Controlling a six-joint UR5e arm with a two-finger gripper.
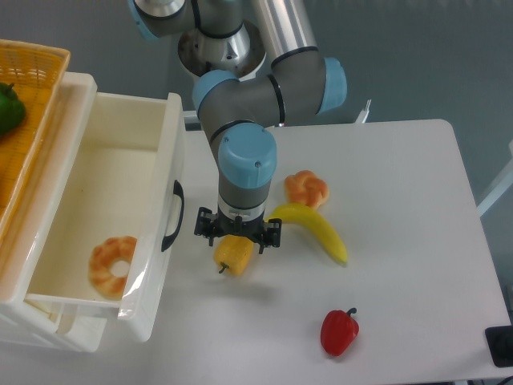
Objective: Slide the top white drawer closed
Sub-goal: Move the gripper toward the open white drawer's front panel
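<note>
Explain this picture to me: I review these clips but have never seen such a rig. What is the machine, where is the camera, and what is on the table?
The grey and blue machine is a robot arm; its gripper has two fingers, spread apart and holding nothing. One fixed camera looks down from above. At left a white drawer stands pulled open, with a ring-shaped pastry inside. An orange basket behind holds something green. On the table lie a yellow pepper just under the gripper, a banana, another pastry and a red pepper.
</note>
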